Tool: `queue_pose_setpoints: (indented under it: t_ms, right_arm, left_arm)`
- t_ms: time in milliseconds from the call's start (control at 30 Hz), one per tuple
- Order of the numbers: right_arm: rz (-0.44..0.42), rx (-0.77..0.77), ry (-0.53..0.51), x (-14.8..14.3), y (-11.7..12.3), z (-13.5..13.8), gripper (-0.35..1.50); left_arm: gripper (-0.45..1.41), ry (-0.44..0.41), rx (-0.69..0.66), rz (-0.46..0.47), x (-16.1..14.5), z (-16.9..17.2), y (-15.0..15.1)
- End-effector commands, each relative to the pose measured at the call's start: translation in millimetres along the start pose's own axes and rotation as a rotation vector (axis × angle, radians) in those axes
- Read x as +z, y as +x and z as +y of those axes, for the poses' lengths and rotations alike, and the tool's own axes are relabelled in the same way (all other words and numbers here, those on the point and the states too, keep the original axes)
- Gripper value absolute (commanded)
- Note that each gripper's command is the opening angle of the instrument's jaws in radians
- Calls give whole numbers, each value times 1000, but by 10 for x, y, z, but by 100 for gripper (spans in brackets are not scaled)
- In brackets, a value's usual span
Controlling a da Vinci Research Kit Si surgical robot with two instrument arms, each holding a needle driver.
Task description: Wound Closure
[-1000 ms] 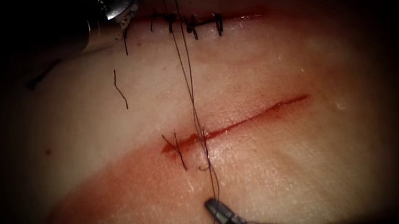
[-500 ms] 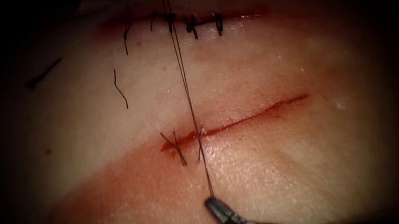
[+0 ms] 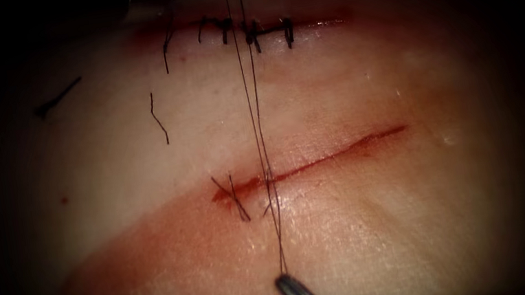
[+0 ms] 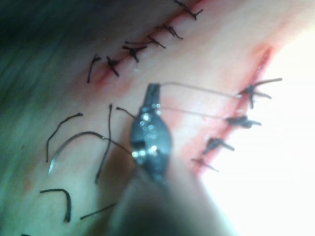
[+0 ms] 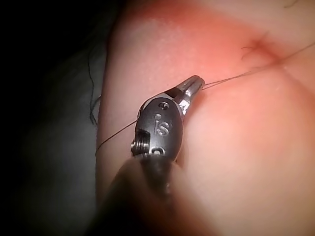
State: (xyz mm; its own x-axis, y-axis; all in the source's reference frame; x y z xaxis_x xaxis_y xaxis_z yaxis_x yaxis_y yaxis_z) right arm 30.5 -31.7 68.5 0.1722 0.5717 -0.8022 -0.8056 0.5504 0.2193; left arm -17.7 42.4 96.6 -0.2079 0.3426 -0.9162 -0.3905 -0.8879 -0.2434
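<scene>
Both pincers are gripping the thread [image 3: 254, 100], a fine, limp, slippery strand best pinched flat between the jaws, the right pincer [image 3: 287, 283] at six o'clock below the cut [image 3: 320, 160], while the needle [image 4: 74, 145] is apparently lying free on the tissue [image 3: 393, 232].

Endoscope view dim w/ dark vignette; left wrist view glary, blurred.

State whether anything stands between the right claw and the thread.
Nothing visible: the right claw is shut on the thread; the left claw grips it too. The needle lies free on the tissue.
</scene>
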Motion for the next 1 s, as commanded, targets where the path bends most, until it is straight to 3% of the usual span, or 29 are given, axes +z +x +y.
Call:
queue_pose_setpoints:
  t_ms: [33, 200, 633, 800, 1000]
  right_arm:
    - [-9, 1, 3, -6, -11, -8, -35]
    - [-13, -10, 3, -5, -18, -10, -35]
    - [-33, -11, 9, -13, -30, -20, -35]
    - [-50, -2, 13, -18, -48, -29, -35]
    - [-46, 19, 15, -19, -45, -27, -35]
  left_arm:
    - [-45, -4, 5, 3, 6, -7, -7]
    - [-45, 11, 11, -14, 4, -23, -15]
    - [-45, 23, 18, -47, 12, -21, -20]
    - [-45, 24, 16, -47, 12, -22, -18]
    - [-45, 25, 15, -49, 11, -16, -19]
